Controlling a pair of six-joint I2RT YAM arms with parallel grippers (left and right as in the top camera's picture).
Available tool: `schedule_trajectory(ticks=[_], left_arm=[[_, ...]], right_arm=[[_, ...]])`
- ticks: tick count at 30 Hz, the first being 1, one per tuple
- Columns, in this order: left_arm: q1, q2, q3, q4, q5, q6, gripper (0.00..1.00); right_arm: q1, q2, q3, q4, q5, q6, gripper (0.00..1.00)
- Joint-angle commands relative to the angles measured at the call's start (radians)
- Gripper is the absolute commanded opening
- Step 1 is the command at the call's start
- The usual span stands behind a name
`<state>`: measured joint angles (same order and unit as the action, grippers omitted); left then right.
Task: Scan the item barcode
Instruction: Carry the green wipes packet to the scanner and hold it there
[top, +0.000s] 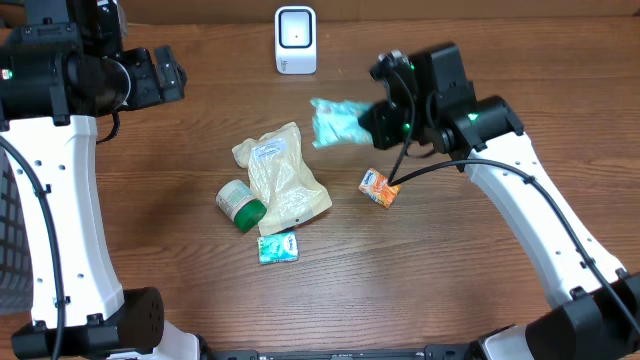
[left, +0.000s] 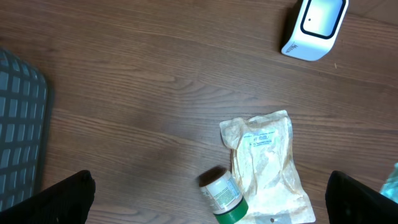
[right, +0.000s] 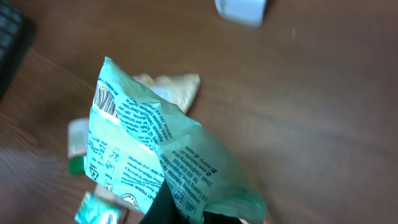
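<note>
My right gripper is shut on a pale green tissue packet and holds it above the table, right of and below the white scanner. In the right wrist view the packet fills the middle, printed side toward the camera, with its barcode at the upper left corner. The dark fingers pinch its lower edge, and the scanner is blurred at the top. My left gripper hangs open at the far left, nothing between its fingertips.
A beige pouch, a green-capped white bottle, a small teal packet and an orange box lie mid-table. A grey basket stands at the left edge.
</note>
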<state>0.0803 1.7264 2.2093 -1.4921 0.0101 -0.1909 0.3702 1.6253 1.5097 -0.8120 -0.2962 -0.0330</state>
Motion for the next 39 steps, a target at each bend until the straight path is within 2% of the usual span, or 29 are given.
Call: schedule_trajectory(ticks=[1,6,11,15,19,22,25,29,35,39], left_arm=[[-0.002,0.003,0.009,0.004,-0.01,-0.011,1.0],[-0.002,0.003,0.009,0.004,-0.01,-0.011,1.0],[-0.002,0.003,0.009,0.004,-0.01,-0.011,0.99],[-0.002,0.003,0.009,0.004,-0.01,-0.011,1.0],[-0.002,0.003,0.009,0.004,-0.01,-0.011,1.0],[-0.002,0.003,0.009,0.004,-0.01,-0.011,1.0],[-0.002,0.003,0.009,0.004,-0.01,-0.011,1.0],[-0.002,0.003,0.009,0.004,-0.01,-0.011,1.0],[-0.002,0.003,0.009,0.004,-0.01,-0.011,1.0],[-0.002,0.003,0.009,0.004,-0.01,-0.011,1.0]], right_arm=[[0.019,-0.02,0.124,0.013,0.045,-0.07,0.04],[0.023,-0.02,0.162,0.076,0.045,-0.111,0.04],[0.023,-0.02,0.162,0.103,0.051,-0.085,0.04],[0.023,-0.019,0.167,0.135,0.158,-0.019,0.04],[0.024,0.016,0.239,0.137,0.263,-0.02,0.04],[0.049,0.096,0.35,0.179,0.437,-0.083,0.04],[0.108,0.187,0.364,0.421,0.691,-0.232,0.04],[0.169,0.314,0.364,0.675,0.858,-0.496,0.04],[0.205,0.571,0.364,1.08,0.905,-1.128,0.04],[0.199,0.726,0.364,1.372,0.88,-1.339,0.04]])
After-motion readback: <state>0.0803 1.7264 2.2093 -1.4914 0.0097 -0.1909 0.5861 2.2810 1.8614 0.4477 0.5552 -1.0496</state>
